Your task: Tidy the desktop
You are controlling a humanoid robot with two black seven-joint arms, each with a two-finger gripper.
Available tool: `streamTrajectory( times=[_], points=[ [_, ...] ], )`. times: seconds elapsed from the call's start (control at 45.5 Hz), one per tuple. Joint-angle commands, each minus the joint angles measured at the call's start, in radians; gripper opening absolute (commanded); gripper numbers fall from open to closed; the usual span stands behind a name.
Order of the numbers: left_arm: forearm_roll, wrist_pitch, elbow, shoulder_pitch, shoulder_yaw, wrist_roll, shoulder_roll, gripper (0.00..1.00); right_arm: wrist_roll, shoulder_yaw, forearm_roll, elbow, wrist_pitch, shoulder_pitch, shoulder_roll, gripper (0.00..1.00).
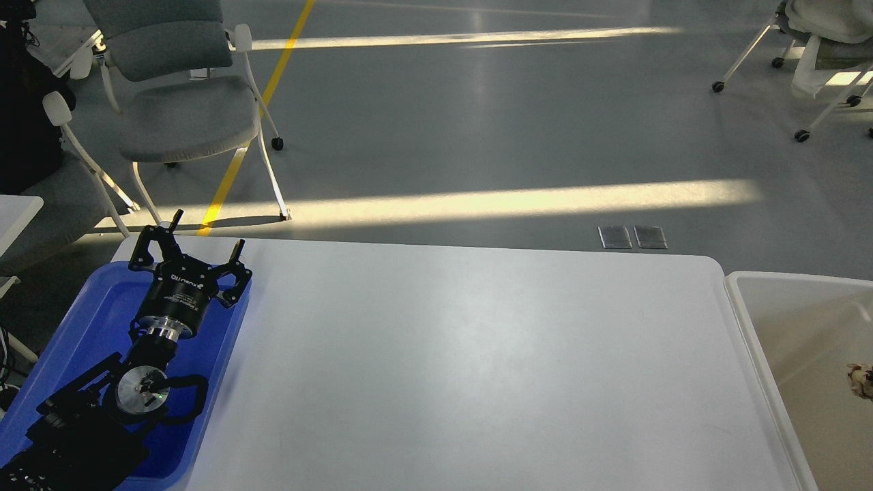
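The desktop (pixel 477 368) is a wide white tabletop with rounded corners, and nothing lies on its visible surface. My left gripper (pixel 206 233) is open and empty. It hovers over the far end of the blue tray (pixel 102 307) at the desktop's left side, with its fingers (pixel 176 219) spread near the tray's far rim. My right gripper is out of view. A small crumpled beige piece (pixel 861 380) shows at the right frame edge, inside the off-white bin (pixel 750 327).
Grey chairs (pixel 177 102) stand on the floor beyond the desktop's far left corner. Another chair (pixel 818 48) is at the far right. A second white table's corner (pixel 17 208) sits at the left edge.
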State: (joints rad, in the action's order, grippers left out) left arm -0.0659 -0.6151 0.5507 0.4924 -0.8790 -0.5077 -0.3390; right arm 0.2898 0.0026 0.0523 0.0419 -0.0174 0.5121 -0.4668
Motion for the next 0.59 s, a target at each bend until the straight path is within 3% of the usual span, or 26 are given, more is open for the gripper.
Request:
streamTrajectory(
  times=[0.0, 0.022, 0.044, 0.066, 0.11, 0.132, 0.571],
  points=[
    [0.000, 0.000, 0.000, 0.000, 0.000, 0.000, 0.000, 1.00, 0.000, 0.000, 0.003, -0.019, 0.004, 0.005, 0.017, 0.00],
    [0.000, 0.000, 0.000, 0.000, 0.000, 0.000, 0.000, 1.00, 0.000, -0.001, 0.003, -0.019, 0.007, 0.005, 0.017, 0.02],
    [0.000, 0.000, 0.000, 0.000, 0.000, 0.000, 0.000, 1.00, 0.000, -0.001, 0.003, -0.019, 0.011, 0.005, 0.017, 0.17],
    [0.000, 0.000, 0.000, 0.000, 0.000, 0.000, 0.000, 1.00, 0.000, -0.001, 0.003, -0.022, 0.019, 0.005, 0.017, 0.36],
    [0.000, 0.000, 0.000, 0.000, 0.000, 0.000, 0.000, 1.00, 0.002, -0.003, 0.000, -0.031, 0.043, 0.003, 0.019, 0.82],
    [0.000, 0.000, 0.000, 0.000, 0.000, 0.000, 0.000, 1.00, 0.003, -0.003, 0.000, -0.034, 0.054, 0.003, 0.019, 0.98],
    [0.001, 0.000, 0.000, 0.000, 0.000, 0.000, 0.000, 1.00, 0.003, 0.000, 0.001, -0.042, 0.103, -0.007, 0.054, 1.00]
  ],
)
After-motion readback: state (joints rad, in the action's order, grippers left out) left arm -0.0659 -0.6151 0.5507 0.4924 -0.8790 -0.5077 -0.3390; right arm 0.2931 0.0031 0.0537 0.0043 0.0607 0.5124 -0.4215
